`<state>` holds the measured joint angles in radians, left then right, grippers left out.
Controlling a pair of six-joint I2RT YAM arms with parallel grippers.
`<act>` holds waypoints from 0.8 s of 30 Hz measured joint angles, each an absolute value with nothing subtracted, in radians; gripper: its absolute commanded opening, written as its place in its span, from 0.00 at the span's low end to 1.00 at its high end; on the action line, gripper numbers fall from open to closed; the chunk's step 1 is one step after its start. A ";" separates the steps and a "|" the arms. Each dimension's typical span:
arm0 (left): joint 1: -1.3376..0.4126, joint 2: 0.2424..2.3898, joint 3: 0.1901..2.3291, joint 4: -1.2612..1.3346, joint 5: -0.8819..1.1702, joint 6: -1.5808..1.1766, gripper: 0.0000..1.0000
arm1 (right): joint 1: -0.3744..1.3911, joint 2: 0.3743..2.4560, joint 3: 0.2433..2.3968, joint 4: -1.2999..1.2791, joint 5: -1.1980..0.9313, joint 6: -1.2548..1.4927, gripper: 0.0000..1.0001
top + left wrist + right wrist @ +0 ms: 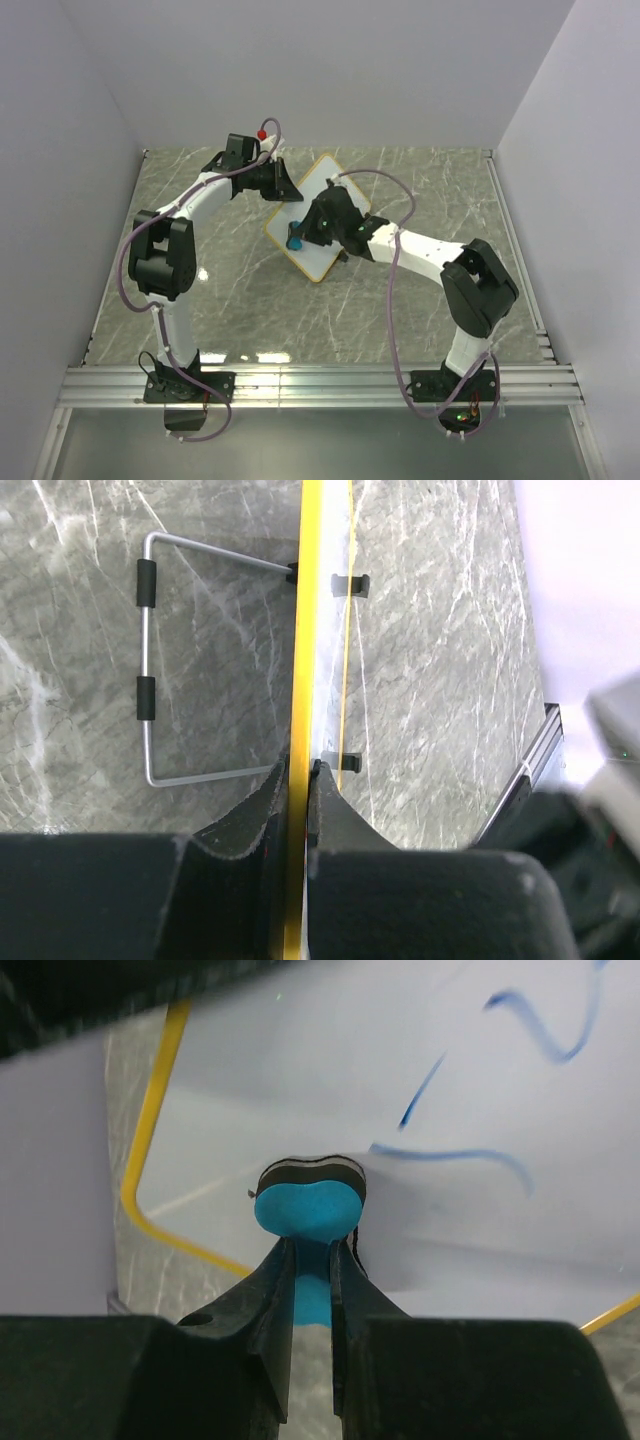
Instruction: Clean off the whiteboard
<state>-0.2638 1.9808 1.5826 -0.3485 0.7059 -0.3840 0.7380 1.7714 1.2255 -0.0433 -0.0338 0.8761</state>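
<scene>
Blue eraser (305, 1210) clamped in the right fingers (268, 1305) touches the whiteboard (330, 1060) — left fingers (258, 815) pinch its frame.

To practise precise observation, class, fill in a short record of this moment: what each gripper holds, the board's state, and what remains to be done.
Left gripper: shut on the yellow-framed edge of the whiteboard
Right gripper: shut on the blue eraser
Eraser contact: dark pad appears to be pressed to the board face
Marks: blue strokes not yet wiped, beside the eraser
Wire stand: swung out from the board's back, over the marble table
</scene>
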 measured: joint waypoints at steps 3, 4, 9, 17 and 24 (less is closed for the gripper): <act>-0.264 1.981 1.584 -0.348 0.709 -0.384 0.00 | 0.768 1.757 1.200 -0.041 -0.050 0.881 0.00; -0.264 1.981 1.584 -0.348 0.709 -0.382 0.00 | 0.768 1.757 1.201 -0.040 -0.050 0.881 0.00; -0.264 1.981 1.584 -0.344 0.706 -0.379 0.00 | 0.747 1.769 1.227 -0.069 -0.064 0.878 0.00; -0.271 1.977 1.584 -0.342 0.698 -0.379 0.00 | 0.577 1.803 1.243 -0.086 -0.078 0.873 0.00; -0.272 1.970 1.577 -0.341 0.683 -0.381 0.00 | 0.453 1.913 1.385 -0.159 -0.044 0.842 0.00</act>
